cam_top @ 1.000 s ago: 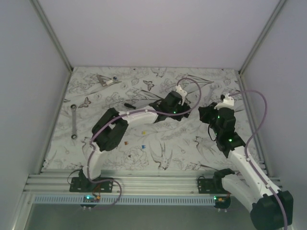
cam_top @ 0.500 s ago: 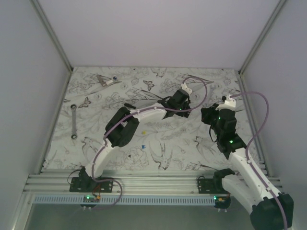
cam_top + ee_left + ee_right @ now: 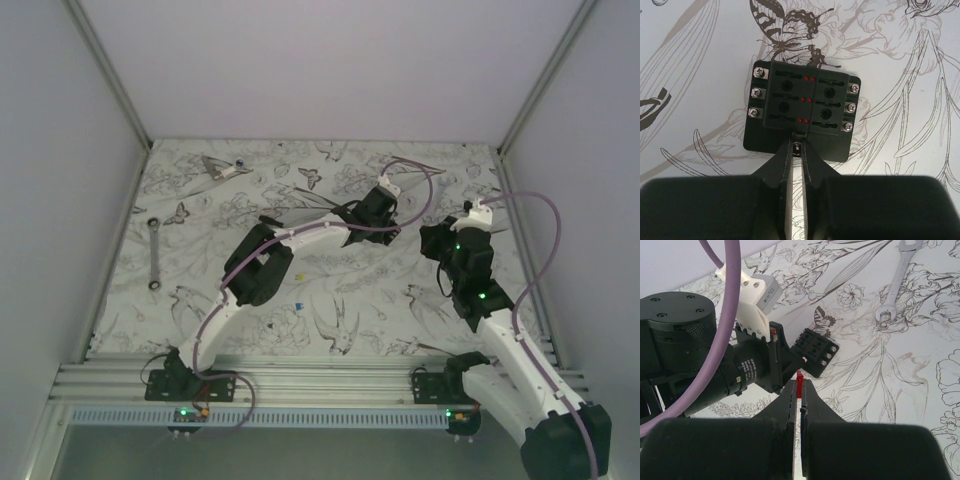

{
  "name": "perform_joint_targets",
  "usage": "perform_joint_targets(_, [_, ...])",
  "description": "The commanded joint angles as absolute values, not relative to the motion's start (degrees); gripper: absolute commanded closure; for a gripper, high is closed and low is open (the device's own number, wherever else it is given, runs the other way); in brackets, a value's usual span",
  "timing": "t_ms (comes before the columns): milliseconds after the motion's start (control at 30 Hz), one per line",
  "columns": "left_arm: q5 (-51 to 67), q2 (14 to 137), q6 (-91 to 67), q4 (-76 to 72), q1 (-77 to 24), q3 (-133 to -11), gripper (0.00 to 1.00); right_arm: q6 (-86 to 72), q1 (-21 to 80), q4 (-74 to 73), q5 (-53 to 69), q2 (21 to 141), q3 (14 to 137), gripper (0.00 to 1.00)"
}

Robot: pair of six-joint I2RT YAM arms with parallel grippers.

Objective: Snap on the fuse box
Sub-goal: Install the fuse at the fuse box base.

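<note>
Fuse box (image 3: 802, 110) just beyond left fingers (image 3: 781, 167)

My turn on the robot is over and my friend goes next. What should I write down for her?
Left gripper: jaws almost together at the near edge of the fuse box; I cannot tell if they pinch it.
Right gripper: shut on a small red piece, held high, away from the box.
Fuse box: flat on the table, top face up.
Done: the left gripper is at the box.
Left: nothing looks snapped on yet; probably steady the box, then press the red piece in.
</note>
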State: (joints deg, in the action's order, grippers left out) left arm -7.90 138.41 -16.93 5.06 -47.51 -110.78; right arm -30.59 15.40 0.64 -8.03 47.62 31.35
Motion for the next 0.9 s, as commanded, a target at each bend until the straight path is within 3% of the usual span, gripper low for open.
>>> perform_joint_targets(0, [-8.86,138.54,-17.73,7.44,-47.47,-109.62,1.00,-29.99,14.68,2.08,-8.07,47.02,30.96,1.00])
perform_joint_targets(233, [-7.85,129.60,-15.17,7.32,-47.48,-100.21,1.00,-28.38,14.68,1.41,-4.31,48.70,32.03,1.00])
perform_joint_targets(500, [0.15,115.26,-8.03,7.23,-47.29,-80.03,1.00,-24.16,15.13,-4.18,5.47,54.80,37.41,1.00])
perform_joint_targets(867, [9.93,98.88,-0.14,-0.73,-47.24,-57.08,1.00,-19.49,23.70,-12.00,7.08,62.59,43.51,1.00])
